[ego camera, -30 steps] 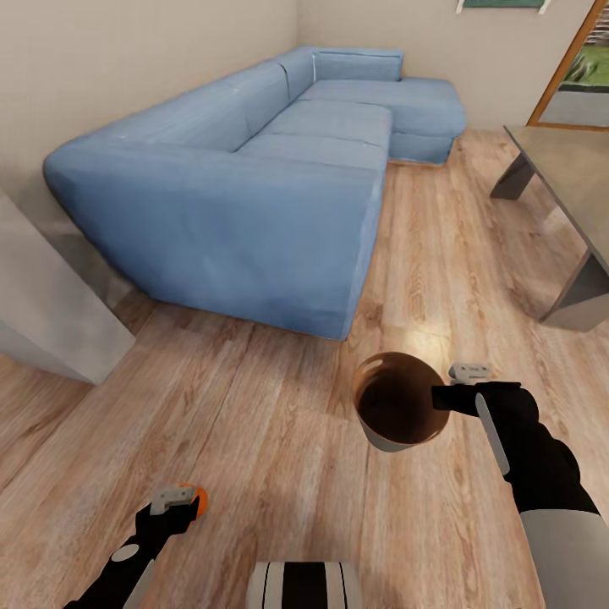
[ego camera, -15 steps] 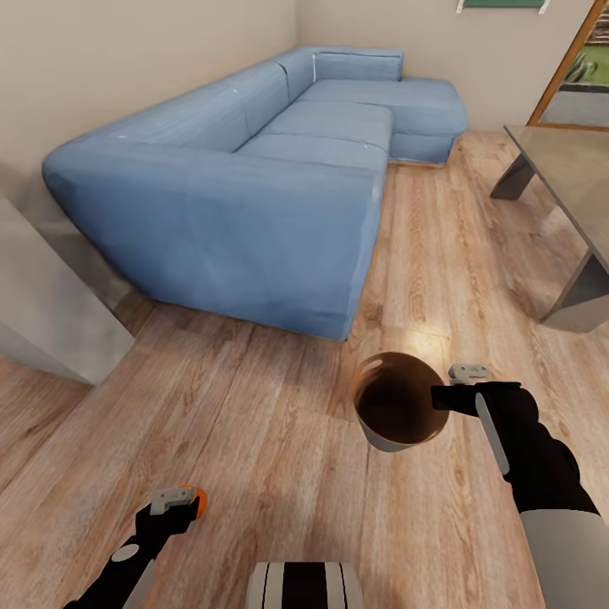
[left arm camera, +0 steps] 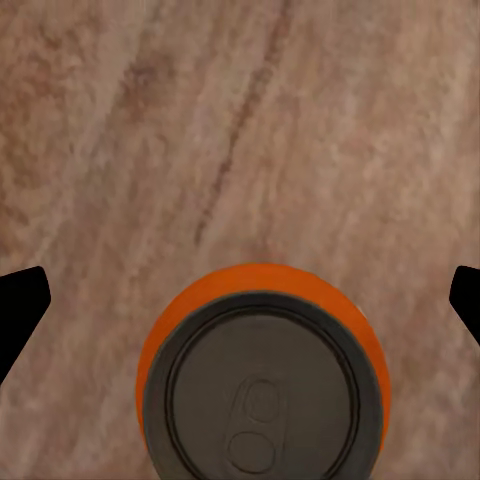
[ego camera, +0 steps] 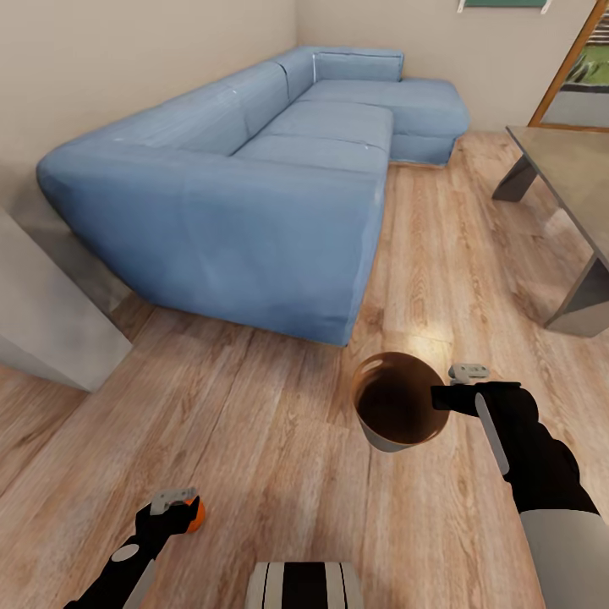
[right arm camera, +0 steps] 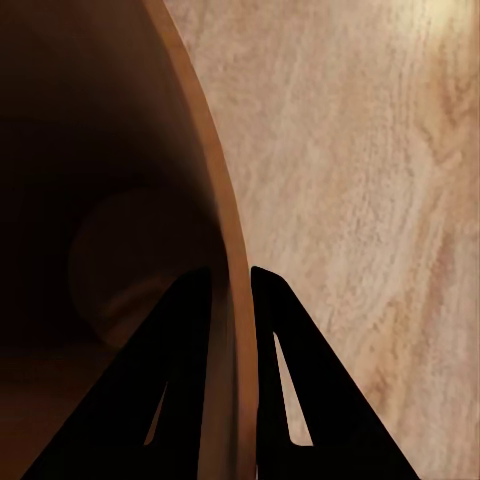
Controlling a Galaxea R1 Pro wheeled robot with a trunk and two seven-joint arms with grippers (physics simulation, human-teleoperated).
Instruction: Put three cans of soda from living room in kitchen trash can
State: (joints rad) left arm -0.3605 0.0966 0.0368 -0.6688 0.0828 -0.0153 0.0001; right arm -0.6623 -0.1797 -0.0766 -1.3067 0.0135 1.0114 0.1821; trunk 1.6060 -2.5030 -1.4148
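An orange can of soda [ego camera: 195, 514] stands upright on the wood floor, partly hidden by my left gripper [ego camera: 173, 501] just above it. In the left wrist view I look down on the can's [left arm camera: 262, 390] dark top. My left gripper [left arm camera: 243, 300] is open, its fingertips wide apart with floor showing between each one and the can. My right gripper [ego camera: 436, 397] is shut on the rim of the tash can [ego camera: 397, 410], held upright above the floor. In the right wrist view the gripper [right arm camera: 230, 275] pinches the bin wall [right arm camera: 215, 180], one finger inside the glossy brown interior.
I am in the living room. A blue corner sofa [ego camera: 254, 186] fills the left and middle. The grey low table [ego camera: 567, 169] stands at the right, with a wood-framed glass door [ego camera: 575, 76] behind it. A grey block [ego camera: 42, 313] juts in at the left. Wood floor lies between sofa and table.
The whole view has shifted a little, the grey block sliding left. More of the orange can now shows under the left gripper's tip. The right gripper and bin have not moved.
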